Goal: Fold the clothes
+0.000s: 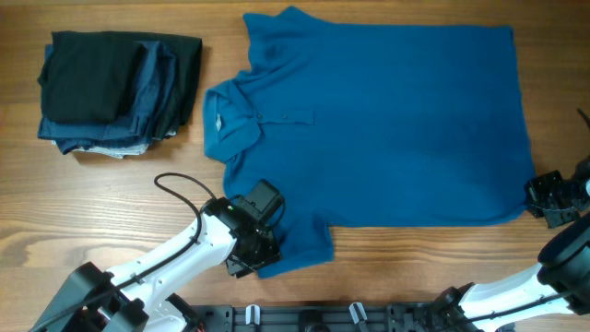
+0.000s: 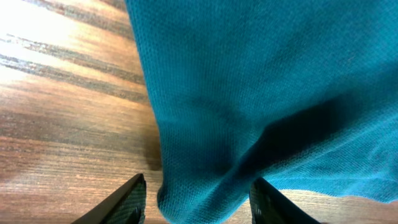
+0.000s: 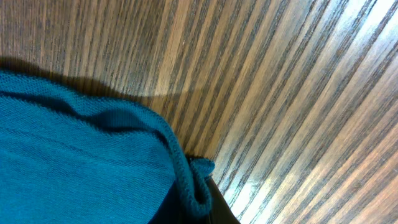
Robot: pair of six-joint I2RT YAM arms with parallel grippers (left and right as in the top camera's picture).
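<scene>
The clothes, a bright blue polo shirt (image 1: 387, 120), lie spread flat on the wooden table (image 1: 92, 194), collar to the left and hem to the right. My left gripper (image 1: 269, 247) is at the near sleeve. In the left wrist view the sleeve's edge (image 2: 205, 155) bulges between my left gripper's (image 2: 198, 180) parted fingers (image 2: 124, 205), with bare wood showing beside one of them. My right gripper (image 1: 536, 198) is at the shirt's near hem corner. The right wrist view shows that gripper (image 3: 199, 208) shut on the rolled hem (image 3: 183, 165).
A stack of folded black and dark navy garments (image 1: 120, 92) sits at the far left of the table. A black rail (image 1: 350, 318) runs along the near edge between the two arm bases.
</scene>
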